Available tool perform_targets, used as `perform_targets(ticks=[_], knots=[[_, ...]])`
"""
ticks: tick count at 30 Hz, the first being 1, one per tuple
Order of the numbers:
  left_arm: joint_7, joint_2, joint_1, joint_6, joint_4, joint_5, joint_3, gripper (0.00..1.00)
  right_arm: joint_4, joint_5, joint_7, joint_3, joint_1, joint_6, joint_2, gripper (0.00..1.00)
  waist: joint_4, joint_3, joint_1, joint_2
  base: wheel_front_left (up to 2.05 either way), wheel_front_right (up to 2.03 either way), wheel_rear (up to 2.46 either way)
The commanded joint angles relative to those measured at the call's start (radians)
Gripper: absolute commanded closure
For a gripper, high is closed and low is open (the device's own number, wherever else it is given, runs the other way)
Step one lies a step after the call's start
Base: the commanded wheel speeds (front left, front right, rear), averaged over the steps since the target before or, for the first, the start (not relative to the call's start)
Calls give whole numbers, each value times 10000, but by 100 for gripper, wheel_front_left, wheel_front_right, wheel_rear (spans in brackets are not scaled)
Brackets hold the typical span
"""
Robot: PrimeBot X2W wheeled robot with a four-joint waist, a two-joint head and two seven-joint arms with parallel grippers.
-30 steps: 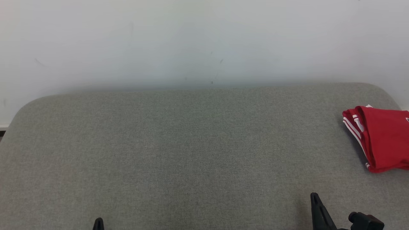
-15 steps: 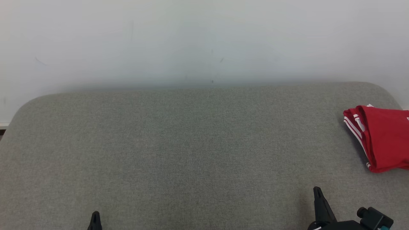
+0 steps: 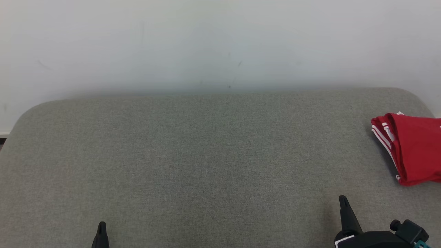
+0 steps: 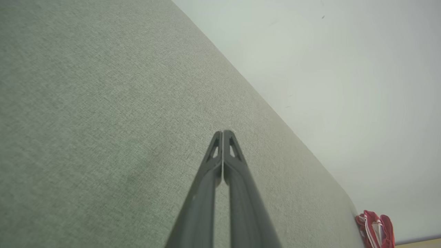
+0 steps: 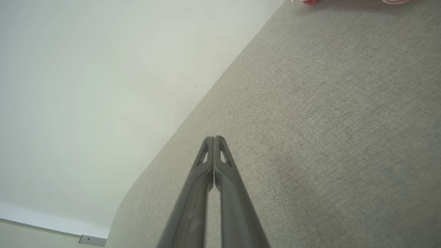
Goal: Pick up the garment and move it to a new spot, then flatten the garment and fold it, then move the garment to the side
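The garment point(image 3: 413, 150) is red with white stripes and lies folded at the far right of the grey fabric surface point(image 3: 206, 155), partly cut off by the frame edge. It also appears small in the left wrist view as the garment point(image 4: 377, 230), and a sliver of the garment point(image 5: 344, 1) shows at the top of the right wrist view. My left gripper point(image 3: 101, 225) is shut at the lower left, holding nothing. My right gripper point(image 3: 342, 199) is shut at the lower right, well in front of the garment and apart from it. Both wrist views show closed fingers: left gripper point(image 4: 223, 132), right gripper point(image 5: 214, 138).
A pale wall point(image 3: 206, 44) rises directly behind the grey surface. The surface has rounded back corners, and its left edge drops off near a strip of floor point(image 3: 2, 137).
Both grippers have risen a little into the head view. The garment lies as before.
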Motion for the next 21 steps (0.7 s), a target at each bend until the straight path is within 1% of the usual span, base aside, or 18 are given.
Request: perform_targets(ticks=[1, 21], knots=[[71, 14, -258, -73, -97, -337, 68, 100, -147, 337, 72, -34, -226, 4, 2, 100, 2, 4, -1, 0, 0, 0, 0], [645, 16, -653, -238, -17, -2499, 251, 100, -225, 2519, 612, -138, -503, 5, 4, 100, 27, 65, -1, 0, 0, 0, 0]])
